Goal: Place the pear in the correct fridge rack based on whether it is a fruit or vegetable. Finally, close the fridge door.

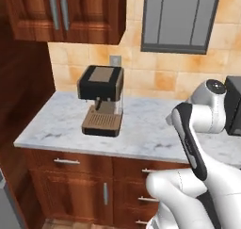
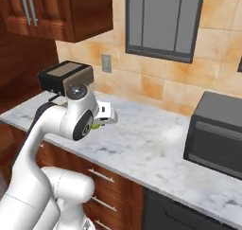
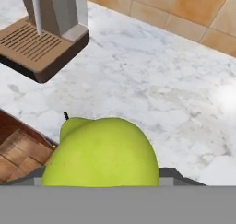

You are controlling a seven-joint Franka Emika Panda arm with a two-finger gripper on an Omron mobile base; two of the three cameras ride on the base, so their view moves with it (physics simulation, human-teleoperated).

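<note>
The bright yellow-green pear [image 3: 101, 154] sits close in the bottom of the hand view, stem up, and covers the fingertips. My gripper [image 2: 106, 114] is shut on it and holds it above the marble counter's [image 3: 152, 75] front part. In the right base view only a small green patch of the pear [image 2: 96, 126] peeks out below the white hand, behind the arm's joint. The fridge rack and the fridge door are out of view.
A black and brown coffee machine [image 1: 100, 100] stands on the counter to the left, its drip tray [image 3: 32, 48] near the hand. A dark microwave [image 2: 215, 132] is at the right. Wooden cabinets hang above and stand below. A grey strip [image 1: 5, 202] edges the lower left corner.
</note>
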